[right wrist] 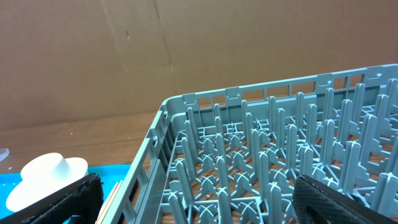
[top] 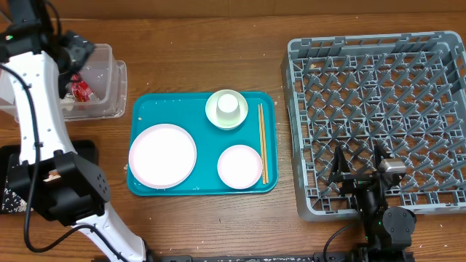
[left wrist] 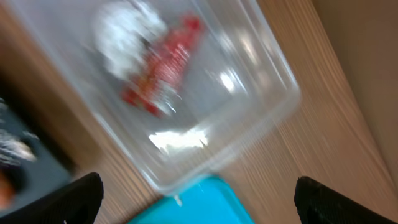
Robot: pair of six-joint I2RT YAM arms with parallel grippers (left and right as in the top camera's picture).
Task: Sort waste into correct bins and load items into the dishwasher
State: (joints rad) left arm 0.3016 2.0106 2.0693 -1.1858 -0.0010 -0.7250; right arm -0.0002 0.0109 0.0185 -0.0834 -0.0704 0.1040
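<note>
Your left gripper (left wrist: 199,184) hangs wide open and empty above the clear tub (left wrist: 249,87). Inside, all blurred, a red foil wrapper (left wrist: 165,62) lies against a crumpled white tissue (left wrist: 124,31). The black tray (left wrist: 25,155) is cut off, its contents unreadable. Your right gripper (right wrist: 196,184), spread wide and empty, is over the dish rack (right wrist: 261,149). Beyond it, a finger partly hides the white bowl (right wrist: 34,186) on the teal tray (right wrist: 9,180).

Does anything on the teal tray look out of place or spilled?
Nothing is spilled or broken. The one odd thing: the small white cup sits inside the white bowl instead of on the teal tray itself. The chopsticks lie straight beside the small plate.
</note>
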